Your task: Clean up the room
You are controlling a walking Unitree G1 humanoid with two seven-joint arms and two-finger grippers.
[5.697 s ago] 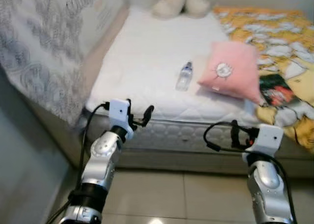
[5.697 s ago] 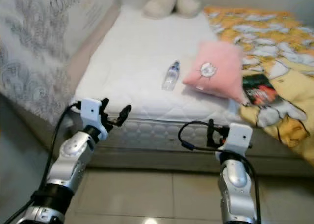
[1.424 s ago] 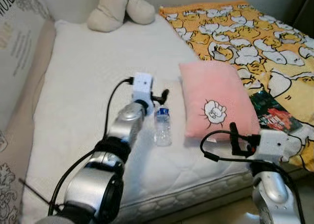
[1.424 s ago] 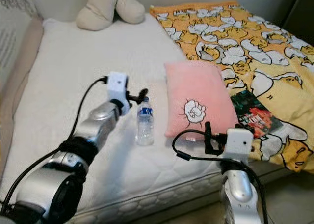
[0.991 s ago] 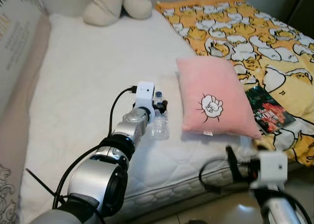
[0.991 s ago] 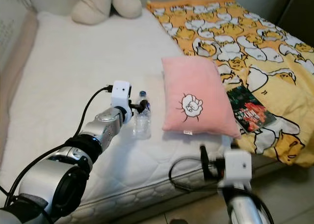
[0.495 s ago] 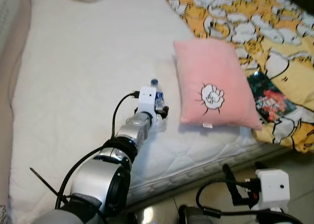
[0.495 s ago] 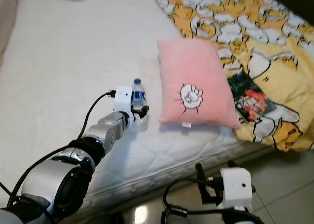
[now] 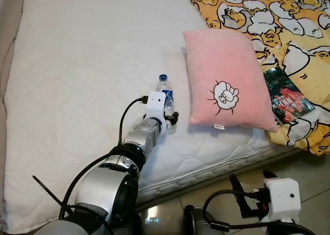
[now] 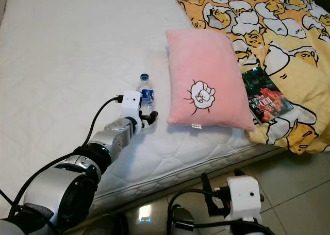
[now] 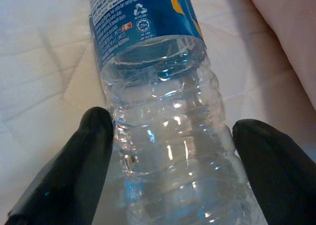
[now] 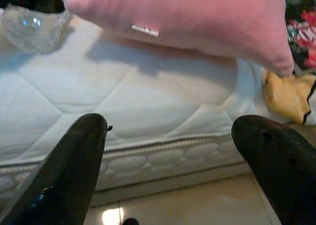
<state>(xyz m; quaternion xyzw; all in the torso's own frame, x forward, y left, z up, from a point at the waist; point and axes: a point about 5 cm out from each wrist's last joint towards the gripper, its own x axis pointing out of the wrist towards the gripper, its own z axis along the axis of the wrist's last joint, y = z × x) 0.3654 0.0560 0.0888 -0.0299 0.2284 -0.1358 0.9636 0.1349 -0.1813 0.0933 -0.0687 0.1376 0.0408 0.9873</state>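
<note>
A clear water bottle (image 9: 164, 92) with a blue label and cap lies on the white mattress (image 9: 77, 65), just left of a pink pillow (image 9: 227, 85). My left gripper (image 9: 169, 118) is stretched out to the bottle's lower end. In the left wrist view the bottle (image 11: 168, 101) lies between the two black fingers (image 11: 84, 156), which stand wide at both its sides; the left gripper (image 11: 173, 133) is open. My right gripper (image 12: 170, 136) hangs open and empty, low in front of the bed's edge.
A yellow patterned blanket (image 9: 289, 23) covers the bed's right half, with a dark book (image 9: 289, 98) lying on it beside the pillow. The mattress edge (image 12: 148, 151) runs across in front of the right gripper. Tiled floor (image 9: 314, 173) lies below the bed.
My left arm has reached across the mattress until its fingers lie on either side of the bottle. The right arm has sunk lower beside the bed. The camera has tilted down.
</note>
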